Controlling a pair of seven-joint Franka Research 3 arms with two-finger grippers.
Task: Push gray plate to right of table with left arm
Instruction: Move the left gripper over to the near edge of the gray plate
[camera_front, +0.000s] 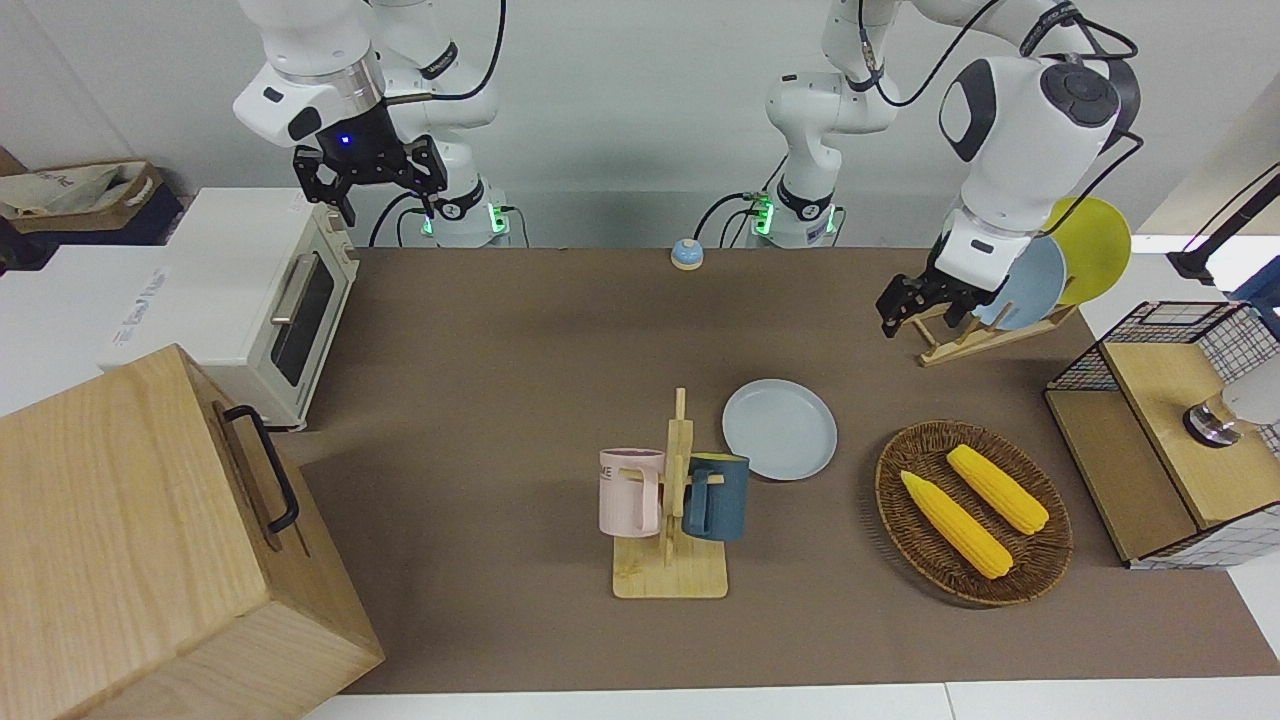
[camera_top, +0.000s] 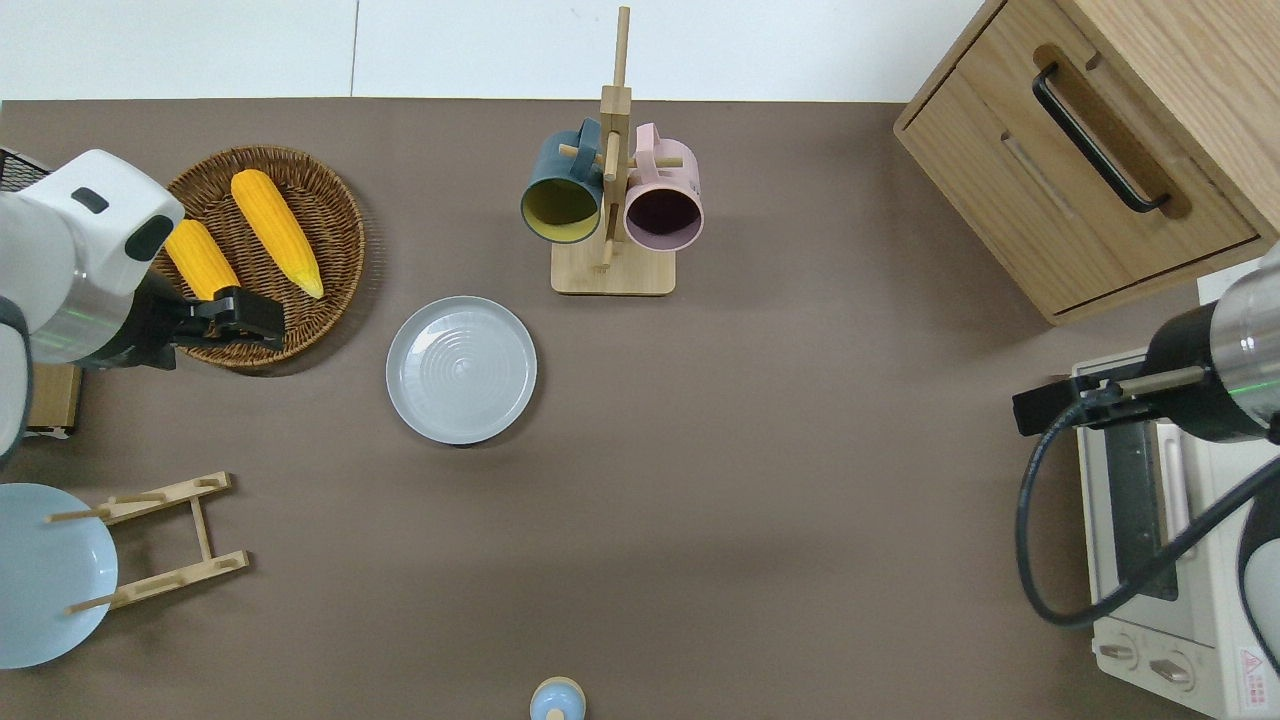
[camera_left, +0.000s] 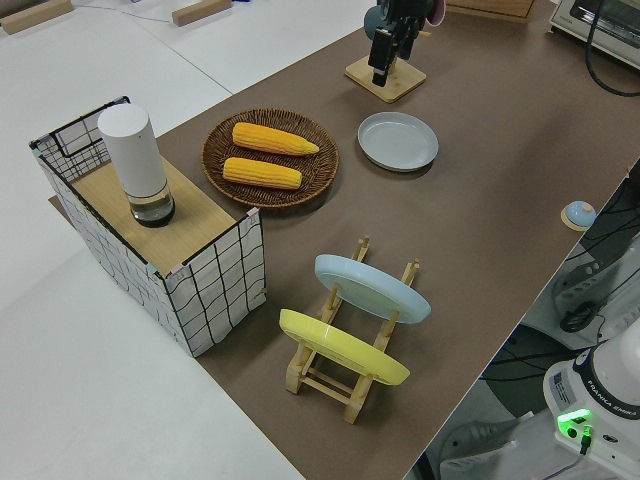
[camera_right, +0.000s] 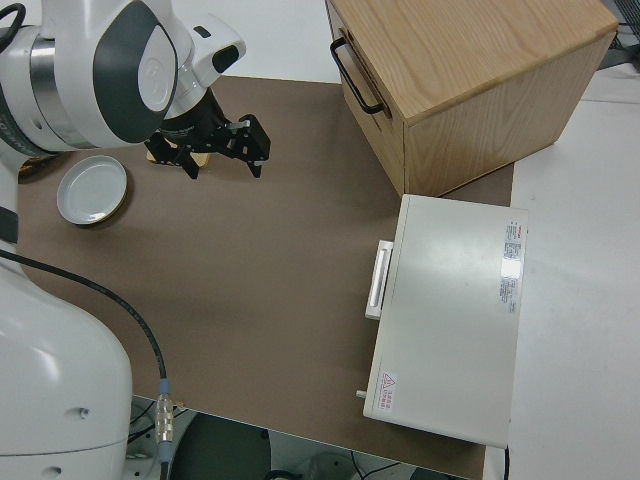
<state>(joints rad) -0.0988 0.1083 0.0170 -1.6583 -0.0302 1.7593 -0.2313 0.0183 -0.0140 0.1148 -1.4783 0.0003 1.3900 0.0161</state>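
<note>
One gray plate (camera_top: 461, 369) lying flat on the brown table (camera_top: 760, 480), empty, near the table's middle. Landmark for all that follows: the gray plate.

Farther from the robots and just beside the plate, toward the right arm's end: a wooden mug stand (camera_top: 613, 215) carrying a dark blue mug (camera_top: 562, 193) and a pink mug (camera_top: 662, 200). Beside the plate toward the left arm's end, slightly farther from the robots: a wicker basket (camera_top: 335, 215) holding two corn cobs (camera_top: 275, 232), not touching the plate.

Nearer to the robots than the plate, toward the left arm's end: a wooden dish rack (camera_left: 345, 375) with a sky-blue plate (camera_left: 372, 288) and a yellow plate (camera_left: 340, 347) leaning in it. Nearer to the robots, at the table's edge: a small blue bell (camera_top: 557, 700).

Left end effector (camera_top: 235, 320) raised over the basket's rim, well apart from the plate and touching nothing; fingers spread wide, grasping nothing.

Right end effector (camera_front: 370, 180) parked, released, fingers spread wide and empty.

Well apart from the plate, at the right arm's end: a white toaster oven (camera_front: 255, 300) and a wooden cabinet (camera_front: 150, 540) with a black handle. At the left arm's end: a wire crate (camera_left: 215, 290) with a wooden top bearing a white cylinder (camera_left: 135, 165).
</note>
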